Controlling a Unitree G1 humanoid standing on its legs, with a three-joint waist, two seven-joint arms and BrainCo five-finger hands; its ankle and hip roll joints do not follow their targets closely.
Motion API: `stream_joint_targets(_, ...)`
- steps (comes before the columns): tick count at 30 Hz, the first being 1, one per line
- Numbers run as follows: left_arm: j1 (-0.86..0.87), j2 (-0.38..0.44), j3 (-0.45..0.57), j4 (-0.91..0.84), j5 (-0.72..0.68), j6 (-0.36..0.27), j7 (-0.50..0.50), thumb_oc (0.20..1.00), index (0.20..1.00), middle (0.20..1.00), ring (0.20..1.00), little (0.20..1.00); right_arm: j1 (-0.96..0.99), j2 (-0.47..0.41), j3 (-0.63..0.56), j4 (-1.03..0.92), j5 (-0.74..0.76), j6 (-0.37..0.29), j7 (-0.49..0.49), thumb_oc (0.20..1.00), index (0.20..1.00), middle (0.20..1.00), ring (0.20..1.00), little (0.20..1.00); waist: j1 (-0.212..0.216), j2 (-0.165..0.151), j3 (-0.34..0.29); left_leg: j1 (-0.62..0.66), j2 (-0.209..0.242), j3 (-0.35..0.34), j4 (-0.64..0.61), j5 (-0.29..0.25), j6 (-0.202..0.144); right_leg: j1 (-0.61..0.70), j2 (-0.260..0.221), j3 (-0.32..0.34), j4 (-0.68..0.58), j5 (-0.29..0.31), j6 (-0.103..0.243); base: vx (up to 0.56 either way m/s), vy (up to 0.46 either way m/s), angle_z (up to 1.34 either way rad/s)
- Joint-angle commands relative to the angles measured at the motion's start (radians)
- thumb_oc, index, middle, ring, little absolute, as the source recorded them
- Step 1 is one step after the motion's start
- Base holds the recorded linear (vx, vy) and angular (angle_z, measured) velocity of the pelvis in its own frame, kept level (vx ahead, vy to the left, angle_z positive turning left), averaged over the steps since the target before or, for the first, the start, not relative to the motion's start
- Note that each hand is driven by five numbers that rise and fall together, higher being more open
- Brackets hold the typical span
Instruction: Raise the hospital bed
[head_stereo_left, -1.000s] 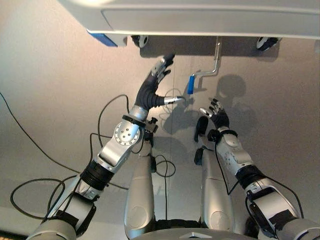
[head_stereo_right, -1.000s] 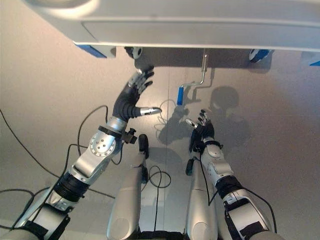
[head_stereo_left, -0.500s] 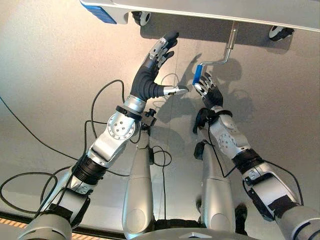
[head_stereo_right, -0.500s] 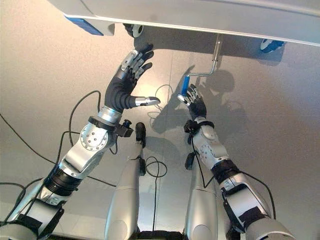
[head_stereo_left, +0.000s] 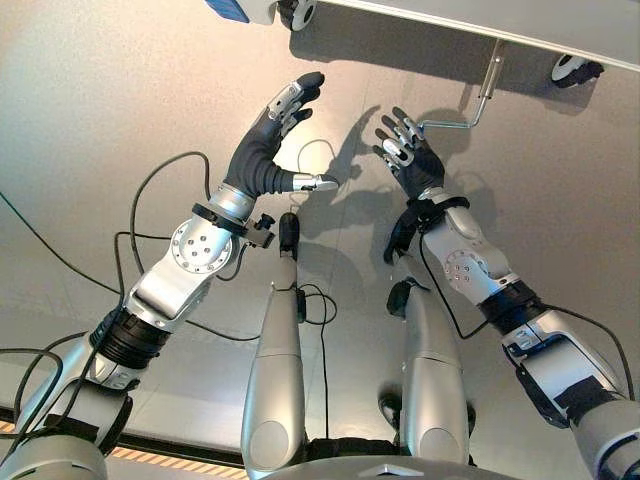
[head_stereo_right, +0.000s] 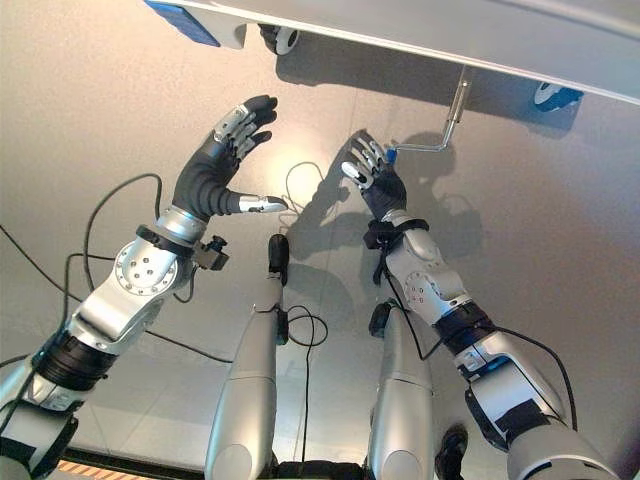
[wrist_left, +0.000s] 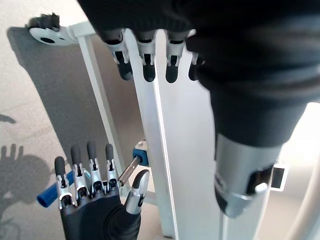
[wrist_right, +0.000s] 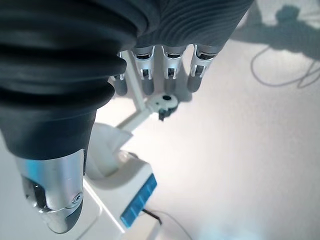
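Observation:
The white hospital bed (head_stereo_left: 520, 25) runs along the top edge. From under it a metal crank (head_stereo_left: 487, 82) hangs down and bends into a side arm ending in a blue handle (wrist_left: 49, 194). My right hand (head_stereo_left: 412, 165) is open, its straight fingers spread in front of that handle; a sliver of blue handle (head_stereo_right: 393, 152) shows beside its fingertips. The left wrist view shows the right hand (wrist_left: 92, 215) with the handle lying behind its fingers, not clasped. My left hand (head_stereo_left: 262, 150) is raised to the left of the crank, open, thumb stuck out, holding nothing.
Bed casters sit at the top left (head_stereo_left: 300, 12) and top right (head_stereo_left: 570, 68). A blue corner bumper (head_stereo_left: 228, 8) marks the bed's left end, also seen as a blue bumper (wrist_right: 137, 200) in the right wrist view. Bare grey floor (head_stereo_left: 90, 150) lies all around.
The camera has tilted, so the bed slid toward the top edge. My right hand moved from just beside the blue handle up to it and now covers it. The left hand stayed raised and open.

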Motion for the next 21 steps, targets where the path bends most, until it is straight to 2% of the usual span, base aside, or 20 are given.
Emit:
stream_joint_targets(1,0.013,-0.009,0.005,-0.141,0.028,-0.033,-0.005,1.000,1.000,1.000,1.000,1.000,-0.019,-0.004,0.017,-0.066,0.050,-0.004,0.034,1.000,1.000,1.000,1.000,1.000,0.021,-0.014,-0.023,-0.003,-0.043,0.037,-0.025,-0.017,0.059,0.064,-0.037,0.051,0.033,-0.084,0.119,0.02,0.018,0.06)
stream_joint_targets(9,-0.001,-0.026,0.019,-0.149,0.041,-0.034,0.005,1.000,1.000,1.000,1.000,1.000,-0.061,0.013,0.025,-0.010,0.019,0.009,0.033,1.000,1.000,1.000,1.000,1.000,0.030,-0.006,-0.023,-0.019,-0.052,0.027,-0.026,-0.019,0.061,0.057,-0.037,0.050,0.024,-0.084,0.119,0.01,0.017,0.03)
stream_joint_targets(11,-0.002,-0.015,0.026,-0.145,0.037,-0.038,0.000,1.000,1.000,1.000,1.000,1.000,-0.048,-0.011,0.042,-0.020,-0.025,0.024,0.058,1.000,1.000,1.000,1.000,1.000,0.029,-0.011,-0.023,-0.027,-0.051,0.029,-0.030,-0.010,0.063,0.048,-0.037,0.048,0.020,-0.076,0.116,0.00,0.000,0.00)
stream_joint_targets(12,0.000,0.003,0.028,-0.146,0.038,-0.045,-0.005,1.000,1.000,1.000,1.000,1.000,-0.019,-0.052,0.078,-0.026,-0.106,0.052,0.089,1.000,1.000,1.000,1.000,1.000,0.026,-0.015,-0.023,-0.021,-0.053,0.029,-0.030,-0.015,0.061,0.052,-0.035,0.052,0.022,-0.083,0.117,-0.05,-0.001,0.02)
stream_joint_targets(13,-0.010,0.005,0.034,-0.148,0.038,-0.046,-0.006,1.000,1.000,1.000,1.000,1.000,-0.031,-0.055,0.075,-0.029,-0.108,0.052,0.089,1.000,1.000,1.000,1.000,1.000,0.026,-0.014,-0.023,-0.052,-0.054,0.030,-0.034,0.015,0.065,0.026,-0.036,0.043,0.011,-0.053,0.110,0.00,0.000,0.00)
stream_joint_targets(14,-0.004,0.008,0.023,-0.145,0.041,-0.049,-0.008,1.000,1.000,1.000,1.000,1.000,-0.007,-0.069,0.099,-0.003,-0.151,0.068,0.105,1.000,1.000,1.000,1.000,1.000,0.025,-0.017,-0.023,-0.022,-0.054,0.029,-0.029,-0.015,0.061,0.050,-0.036,0.053,0.022,-0.082,0.118,-0.05,0.007,0.01)
stream_joint_targets(15,-0.023,0.012,0.020,-0.146,0.043,-0.055,-0.012,1.000,1.000,1.000,1.000,1.000,-0.010,-0.076,0.105,0.017,-0.162,0.076,0.109,1.000,1.000,1.000,1.000,1.000,0.026,-0.015,-0.023,-0.057,-0.056,0.028,-0.030,0.016,0.065,0.022,-0.038,0.045,0.012,-0.053,0.110,0.00,0.000,0.00)
stream_joint_targets(16,-0.029,0.013,0.012,-0.150,0.042,-0.056,-0.016,1.000,1.000,1.000,1.000,1.000,-0.003,-0.075,0.114,0.052,-0.181,0.087,0.118,1.000,1.000,1.000,1.000,1.000,0.027,-0.013,-0.023,-0.058,-0.056,0.028,-0.028,0.016,0.065,0.023,-0.038,0.044,0.011,-0.053,0.110,0.01,0.022,0.05)
stream_joint_targets(17,-0.024,0.001,-0.006,-0.149,0.037,-0.061,-0.020,1.000,1.000,1.000,1.000,1.000,0.015,-0.061,0.123,0.128,-0.205,0.101,0.122,1.000,1.000,1.000,1.000,1.000,0.031,-0.009,-0.023,-0.029,-0.056,0.028,-0.023,-0.016,0.065,0.046,-0.037,0.051,0.022,-0.080,0.120,0.00,0.023,0.06)
stream_joint_targets(18,-0.036,0.005,-0.001,-0.151,0.038,-0.061,-0.020,1.000,1.000,1.000,1.000,1.000,0.001,-0.063,0.120,0.128,-0.206,0.100,0.123,1.000,1.000,1.000,1.000,1.000,0.031,-0.009,-0.023,-0.061,-0.057,0.029,-0.026,0.015,0.069,0.019,-0.038,0.042,0.011,-0.050,0.112,0.06,-0.007,0.04)
stream_joint_targets(19,-0.025,-0.007,-0.009,-0.146,0.032,-0.062,-0.021,1.000,1.000,1.000,1.000,1.000,0.015,-0.049,0.121,0.168,-0.206,0.105,0.119,1.000,1.000,1.000,1.000,1.000,0.032,-0.008,-0.023,-0.032,-0.057,0.028,-0.021,-0.017,0.066,0.043,-0.036,0.051,0.023,-0.079,0.120,0.00,0.000,0.00)
stream_joint_targets(21,-0.034,-0.027,-0.021,-0.140,0.019,-0.062,-0.029,1.000,1.000,1.000,1.000,1.000,0.013,-0.003,0.096,0.292,-0.177,0.107,0.111,1.000,1.000,1.000,1.000,1.000,0.038,-0.001,-0.023,-0.031,-0.057,0.028,-0.021,-0.018,0.067,0.043,-0.034,0.051,0.022,-0.080,0.119,0.03,-0.011,0.00)
